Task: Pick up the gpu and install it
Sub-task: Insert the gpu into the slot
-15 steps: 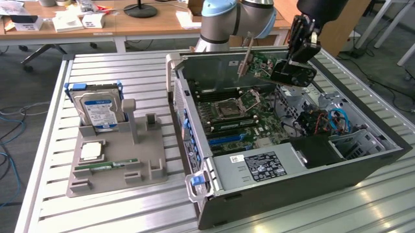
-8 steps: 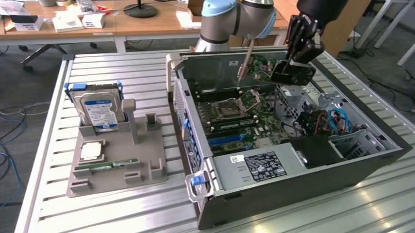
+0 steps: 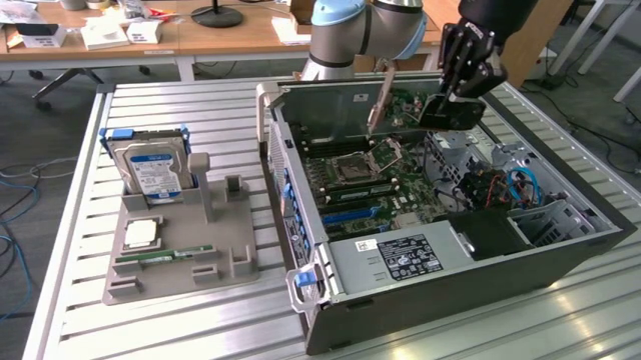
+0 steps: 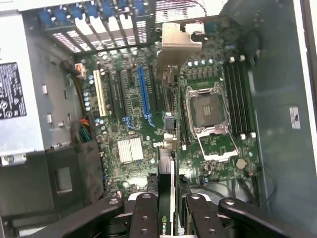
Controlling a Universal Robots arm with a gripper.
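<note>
My gripper hangs over the open computer case, shut on the gpu. The card is held upright on edge above the motherboard, clear of it, with its silvery end bracket toward the case's rear wall. In the wrist view the gpu runs edge-on away from between the two black fingers, and its bracket ends near the rear slot openings. A long blue expansion slot lies beside the card's line, and the CPU socket lies on the other side.
On the exterior view's left a grey holder tray carries a hard drive, a CPU and a green memory stick. Inside the case sit a power supply and a drive bay with blue cables. Desks stand behind the table.
</note>
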